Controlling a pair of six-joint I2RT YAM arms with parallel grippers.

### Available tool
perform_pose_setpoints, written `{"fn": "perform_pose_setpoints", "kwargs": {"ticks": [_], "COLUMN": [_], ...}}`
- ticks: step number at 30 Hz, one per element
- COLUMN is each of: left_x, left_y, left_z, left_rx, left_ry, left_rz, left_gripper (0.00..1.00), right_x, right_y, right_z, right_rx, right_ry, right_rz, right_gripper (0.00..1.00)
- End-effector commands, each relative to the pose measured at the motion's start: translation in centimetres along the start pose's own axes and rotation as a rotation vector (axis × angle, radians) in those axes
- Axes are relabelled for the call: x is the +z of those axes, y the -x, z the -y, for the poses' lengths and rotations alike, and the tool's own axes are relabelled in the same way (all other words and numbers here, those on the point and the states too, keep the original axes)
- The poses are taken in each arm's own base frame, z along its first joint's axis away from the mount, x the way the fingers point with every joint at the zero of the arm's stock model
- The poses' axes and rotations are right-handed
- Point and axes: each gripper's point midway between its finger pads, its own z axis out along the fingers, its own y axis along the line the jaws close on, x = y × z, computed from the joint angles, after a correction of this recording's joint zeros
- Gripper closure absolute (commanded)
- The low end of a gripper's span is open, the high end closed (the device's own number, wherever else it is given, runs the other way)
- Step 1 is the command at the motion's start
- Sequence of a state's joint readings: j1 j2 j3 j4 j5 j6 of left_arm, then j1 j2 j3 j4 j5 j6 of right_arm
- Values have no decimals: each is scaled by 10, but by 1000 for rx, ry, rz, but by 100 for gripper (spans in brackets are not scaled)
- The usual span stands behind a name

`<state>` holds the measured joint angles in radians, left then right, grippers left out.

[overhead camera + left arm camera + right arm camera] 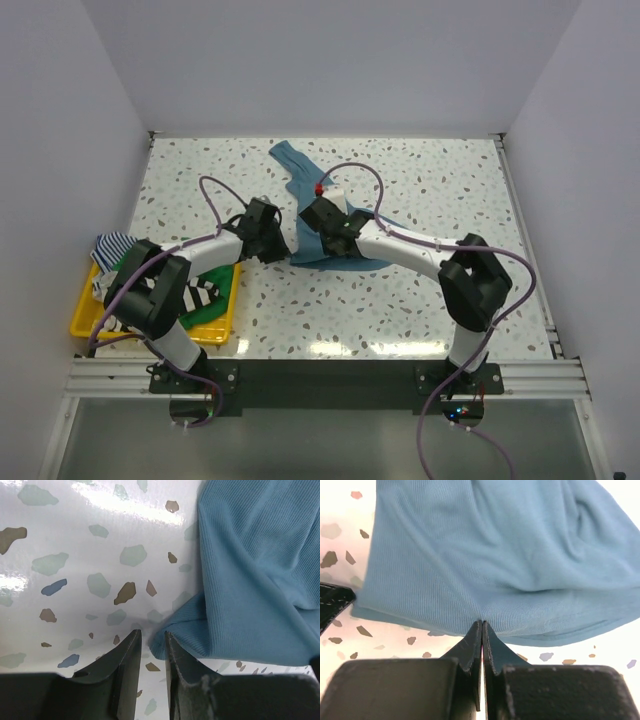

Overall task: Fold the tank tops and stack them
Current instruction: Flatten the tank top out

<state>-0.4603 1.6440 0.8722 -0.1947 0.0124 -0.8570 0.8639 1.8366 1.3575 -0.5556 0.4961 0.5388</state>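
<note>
While the plain teal-blue ribbed tank top (297, 175) is lying crumpled on the speckled white terrazzo table (450, 190), to the right of and beyond the yellow plastic tray (85, 320), both arms are reaching over to its near edge. The right gripper (318, 232) is pinching the hem of this top: in the right wrist view its jaws are pressing fully together on the blue cloth (495, 555), which is bunching into folds just ahead of the tips (482, 625). The left gripper (280, 246) is sitting just right of the tray's far corner, holding nothing. In the left wrist view its jaws are standing only a narrow gap apart (151, 635), with bare table showing between them, and the nearest corner of the blue top (250, 570) is lying just beside the right-hand finger (175, 655).

Inside the tray, a bold black-and-white striped top (205, 290) is resting on a green one (215, 315), and a thin blue-striped top (110, 245) is hanging over the tray's far rim.
</note>
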Motion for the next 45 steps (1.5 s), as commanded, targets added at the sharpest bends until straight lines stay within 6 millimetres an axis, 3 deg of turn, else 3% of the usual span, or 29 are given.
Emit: {"fn": "perform_pose_setpoints", "kwargs": {"ticks": [1, 13, 28, 35, 45], "left_x": [-1, 0, -6, -10, -10], "left_y": [8, 1, -2, 3, -11], "left_z": [13, 28, 51, 52, 52], "left_rx": [28, 72, 226, 289, 362], "left_ry": [-53, -134, -85, -3, 35], "left_rz": [25, -10, 39, 91, 80], "left_gripper": [70, 69, 65, 64, 64], "right_x": [-19, -7, 10, 11, 11], "right_y": [19, 8, -8, -7, -7], "right_z": [13, 46, 41, 36, 33], "right_rx": [30, 24, 21, 28, 40], "right_ry": [-44, -173, -158, -139, -125], "right_rz": [60, 40, -4, -4, -5], "right_gripper": [100, 100, 100, 100, 100]}}
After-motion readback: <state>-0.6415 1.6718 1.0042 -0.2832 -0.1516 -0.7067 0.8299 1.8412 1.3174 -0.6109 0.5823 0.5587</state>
